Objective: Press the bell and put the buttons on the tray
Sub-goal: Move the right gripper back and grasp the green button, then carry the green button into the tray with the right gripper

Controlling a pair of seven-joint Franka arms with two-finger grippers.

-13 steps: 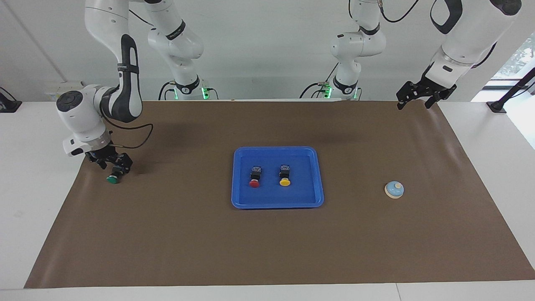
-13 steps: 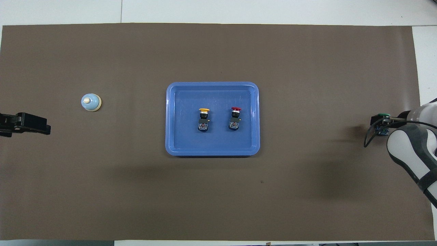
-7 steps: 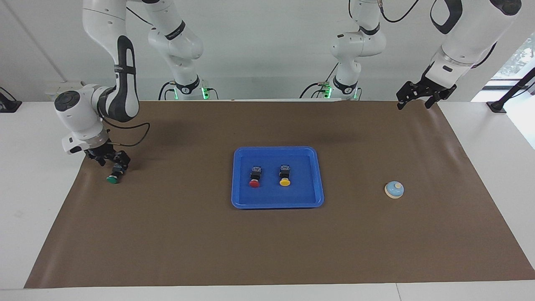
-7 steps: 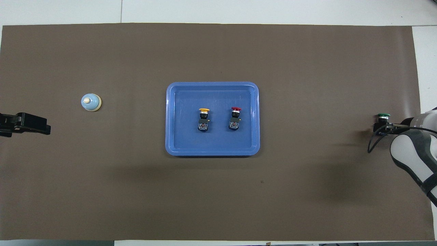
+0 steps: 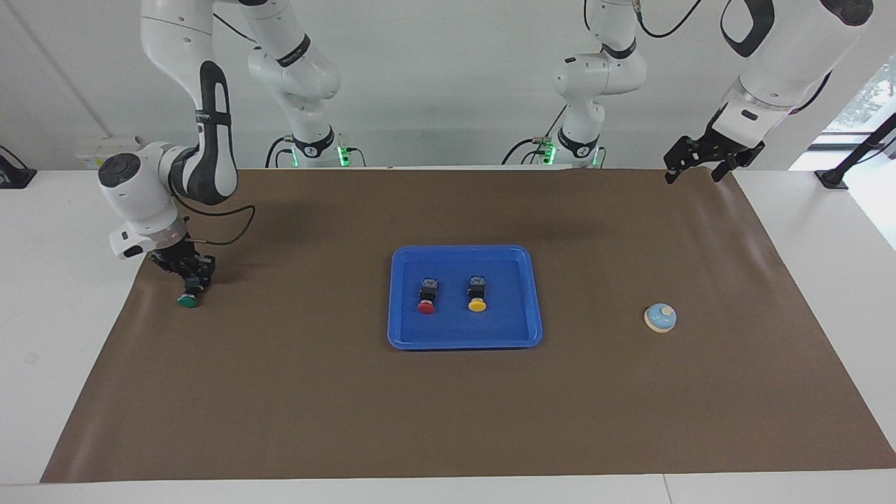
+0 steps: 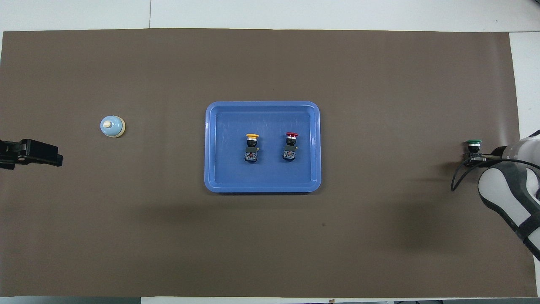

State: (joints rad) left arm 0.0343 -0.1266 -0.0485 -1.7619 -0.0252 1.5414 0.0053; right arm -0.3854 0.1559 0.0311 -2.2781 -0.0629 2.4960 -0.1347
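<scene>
The bright-blue tray (image 5: 402, 336) (image 6: 211, 177) lies mid-table with the red button (image 5: 425, 305) (image 6: 291, 135) and the yellow button (image 5: 477, 304) (image 6: 252, 136) lying in it side by side. The green button (image 5: 186, 300) (image 6: 473, 142) lies on the brown mat at the right arm's end of the table. My right gripper (image 5: 192, 281) (image 6: 471, 157) is down on it, shut on its black body. The light-blue bell (image 5: 660, 317) (image 6: 112, 126) stands on the mat toward the left arm's end. My left gripper (image 5: 694, 165) (image 6: 42, 153) waits open, raised over the mat's left end, midway between front and back.
A brown mat (image 5: 448, 420) covers most of the white table. The right arm's elbow and a loose black cable (image 5: 231, 224) hang over the mat's corner near the green button.
The right gripper's fingers have closed in on the green button's body, and its hand has shifted slightly. The left arm, tray, bell and the two buttons in the tray have not moved.
</scene>
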